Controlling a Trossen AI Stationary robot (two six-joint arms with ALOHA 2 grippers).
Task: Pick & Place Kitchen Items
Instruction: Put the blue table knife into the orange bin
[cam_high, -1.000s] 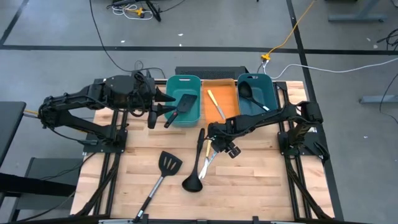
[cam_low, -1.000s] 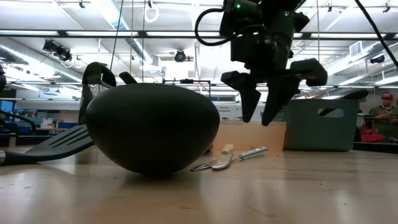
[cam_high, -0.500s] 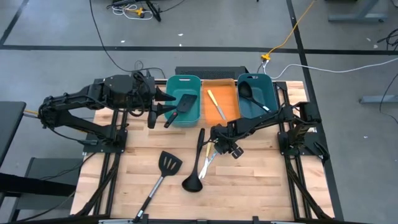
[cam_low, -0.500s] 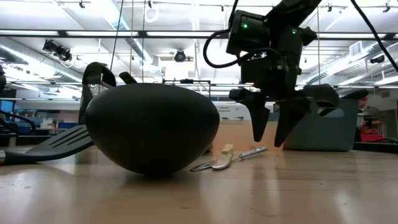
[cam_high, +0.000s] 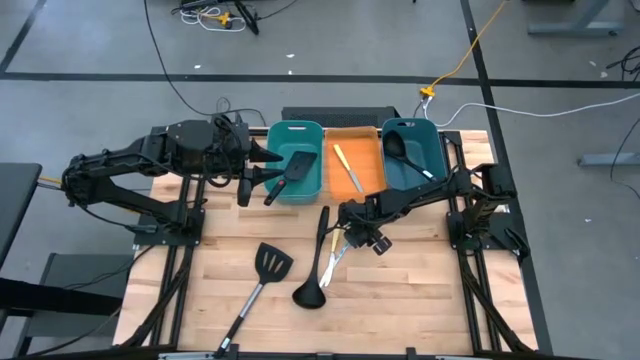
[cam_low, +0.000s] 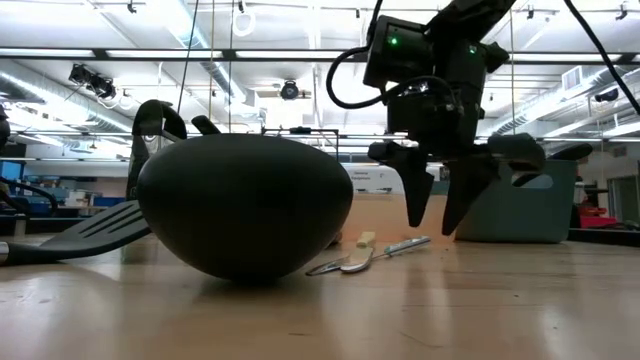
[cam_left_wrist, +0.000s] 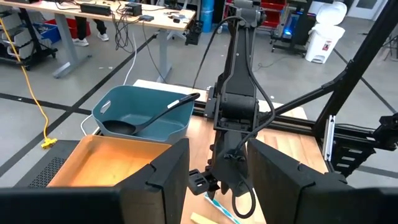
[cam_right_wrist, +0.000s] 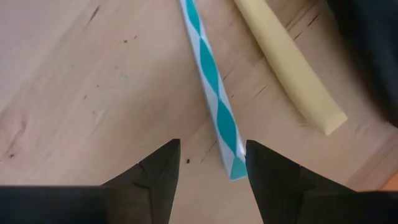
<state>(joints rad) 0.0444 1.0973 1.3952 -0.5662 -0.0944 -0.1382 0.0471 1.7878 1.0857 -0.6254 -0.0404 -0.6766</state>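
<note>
2 ladles (cam_high: 314, 274), 2 spatulas (cam_high: 262, 277), 3 bins (cam_high: 298, 160); right hand (cam_low: 440, 210) open, empty, over teal-white stick (cam_right_wrist: 216, 106); left hand (cam_left_wrist: 217, 180) open, empty.

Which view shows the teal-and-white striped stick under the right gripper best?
Right wrist view: the teal-and-white stick lies on bare wood, its end between the open right gripper fingers. High view hides most; low view shows an edge-on sliver; left wrist only its tip.

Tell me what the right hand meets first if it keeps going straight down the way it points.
Most likely the teal-and-white striped stick lying on the table: the open right hand has one end of it between its fingers, though the height above is hard to judge.
</note>
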